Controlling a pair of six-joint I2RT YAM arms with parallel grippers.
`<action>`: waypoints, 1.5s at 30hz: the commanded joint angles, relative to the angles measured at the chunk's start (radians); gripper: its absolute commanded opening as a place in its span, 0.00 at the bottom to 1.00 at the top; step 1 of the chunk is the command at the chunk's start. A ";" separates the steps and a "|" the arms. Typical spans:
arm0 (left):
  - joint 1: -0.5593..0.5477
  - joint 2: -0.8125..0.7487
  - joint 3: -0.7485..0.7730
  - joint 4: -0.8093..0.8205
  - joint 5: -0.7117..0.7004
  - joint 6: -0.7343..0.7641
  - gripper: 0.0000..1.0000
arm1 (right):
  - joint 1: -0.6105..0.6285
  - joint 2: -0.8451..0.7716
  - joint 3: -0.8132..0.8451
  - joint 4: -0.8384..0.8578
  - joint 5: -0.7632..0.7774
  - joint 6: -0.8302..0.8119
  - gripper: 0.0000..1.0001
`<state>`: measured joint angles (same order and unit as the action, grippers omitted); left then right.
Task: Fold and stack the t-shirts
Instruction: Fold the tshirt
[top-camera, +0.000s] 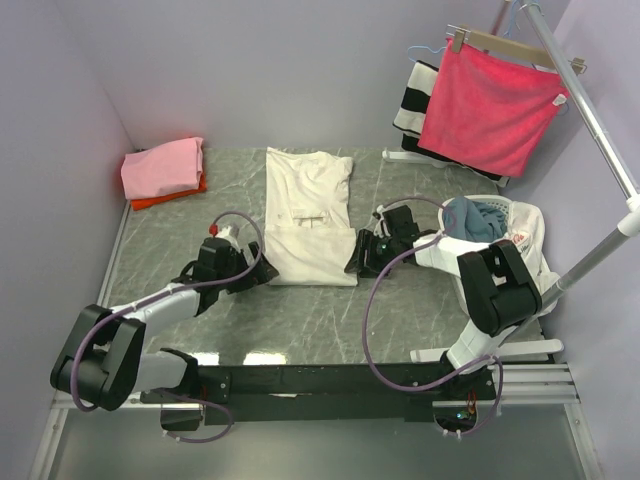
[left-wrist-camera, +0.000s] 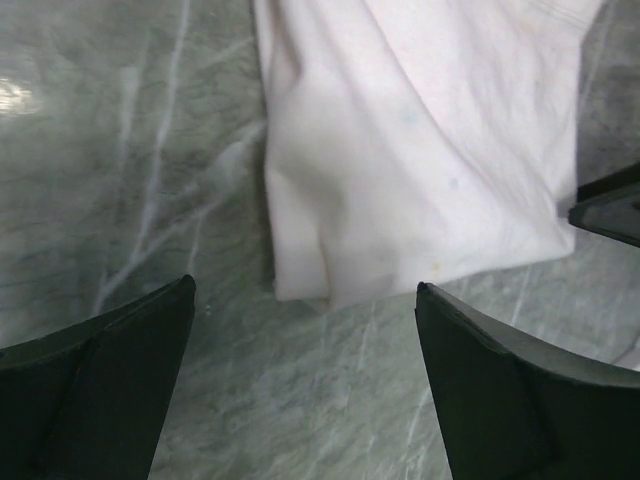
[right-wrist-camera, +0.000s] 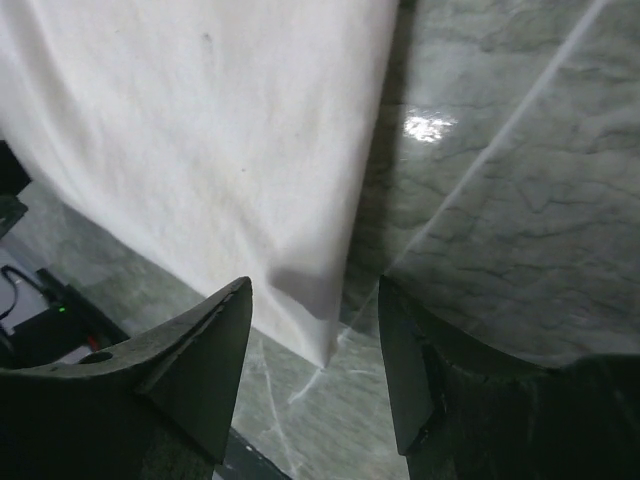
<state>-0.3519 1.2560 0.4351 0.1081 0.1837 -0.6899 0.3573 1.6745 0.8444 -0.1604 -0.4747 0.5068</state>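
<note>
On the grey marble table the soft cream t-shirt is laid centrally, folded into a long rectangle; its near corners are flanked by the left gripper and right gripper, both jaws spread open

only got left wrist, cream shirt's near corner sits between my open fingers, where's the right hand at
Observer: The right hand is open over the cream shirt, at its other near corner.
Operator: any shirts folded already
Observer: Yes, a folded pink shirt lies on top of an orange-red one at far left.
Operator: anything on the right side
Observer: A white basket holding blue cloth stands beside the right arm.
</note>
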 joint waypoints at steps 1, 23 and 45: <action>-0.002 0.016 -0.074 0.154 0.132 -0.051 0.97 | 0.008 0.022 -0.056 0.082 -0.077 0.062 0.61; -0.004 0.051 -0.096 0.048 0.079 -0.077 0.01 | -0.012 0.013 -0.031 -0.033 0.128 0.032 0.00; -0.013 0.060 -0.105 0.100 0.083 -0.111 0.91 | 0.020 -0.010 -0.128 0.048 -0.030 0.078 0.59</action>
<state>-0.3622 1.2419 0.3447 0.2363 0.3084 -0.8047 0.3496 1.6272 0.7528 -0.0853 -0.5060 0.5770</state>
